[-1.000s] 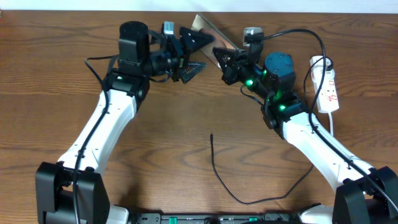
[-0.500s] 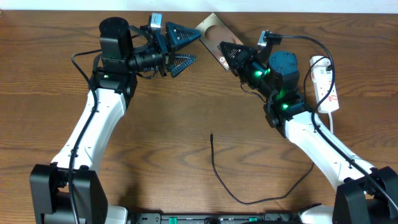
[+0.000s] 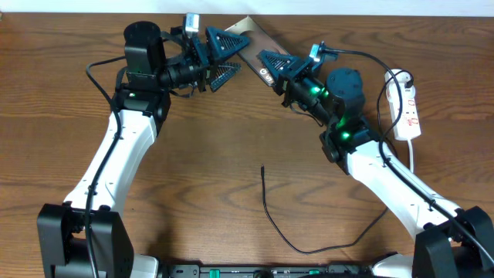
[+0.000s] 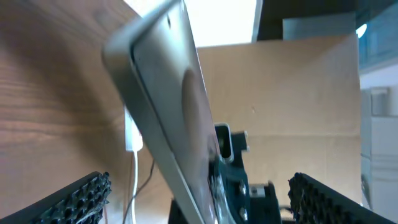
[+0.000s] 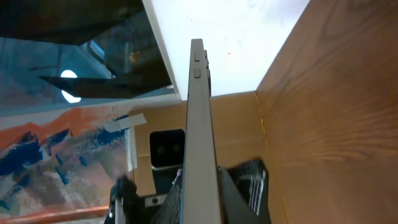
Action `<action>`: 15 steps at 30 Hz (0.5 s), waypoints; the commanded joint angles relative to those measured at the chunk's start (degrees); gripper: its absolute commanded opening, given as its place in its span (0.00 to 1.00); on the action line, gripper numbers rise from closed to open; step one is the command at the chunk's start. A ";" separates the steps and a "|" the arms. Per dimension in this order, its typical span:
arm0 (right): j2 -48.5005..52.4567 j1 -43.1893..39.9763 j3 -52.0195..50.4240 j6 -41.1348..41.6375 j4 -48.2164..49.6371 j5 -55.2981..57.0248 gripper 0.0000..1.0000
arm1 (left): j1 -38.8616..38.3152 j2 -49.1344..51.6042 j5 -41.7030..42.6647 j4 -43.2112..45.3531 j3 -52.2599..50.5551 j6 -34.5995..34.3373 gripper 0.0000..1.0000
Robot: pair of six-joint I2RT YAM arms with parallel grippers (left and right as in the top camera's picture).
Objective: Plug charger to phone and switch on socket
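At the far edge of the surface (image 3: 224, 147), the right claw (image 3: 268, 62) grasps the flat brown-black phone slab (image 3: 253, 40); the left claw (image 3: 243, 52) stands released alongside. The slab appears rigid, thin and probably slick: clamp its broad faces.

Both arms reach in to the phone (image 3: 254, 32). The left gripper (image 3: 242, 55) is spread wide just beside it, and the right gripper (image 3: 267, 61) is clamped on it.

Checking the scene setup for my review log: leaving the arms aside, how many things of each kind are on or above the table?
Phone: 1
Black charger cable: 1
White power strip: 1
Total: 3
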 commanded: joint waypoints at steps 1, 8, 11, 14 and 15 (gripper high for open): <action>-0.24 1.29 1.03 2.86 1.09 -0.35 0.01 | 0.17 -1.18 -5.55 0.28 -0.17 1.60 0.93; -0.24 4.57 1.03 6.12 1.07 2.64 0.01 | 0.11 -1.18 -12.02 0.28 -0.17 1.25 0.93; -0.22 6.62 1.03 6.73 1.07 4.26 0.01 | -0.26 -1.18 -12.79 0.31 -0.17 -0.57 0.93; -0.24 8.68 1.03 7.65 0.98 7.28 0.01 | -0.74 -1.18 -12.92 0.28 -0.17 -4.33 0.93; -0.24 9.29 1.03 8.02 1.03 7.91 0.01 | -0.87 -1.18 -13.11 0.28 -0.17 -5.64 0.93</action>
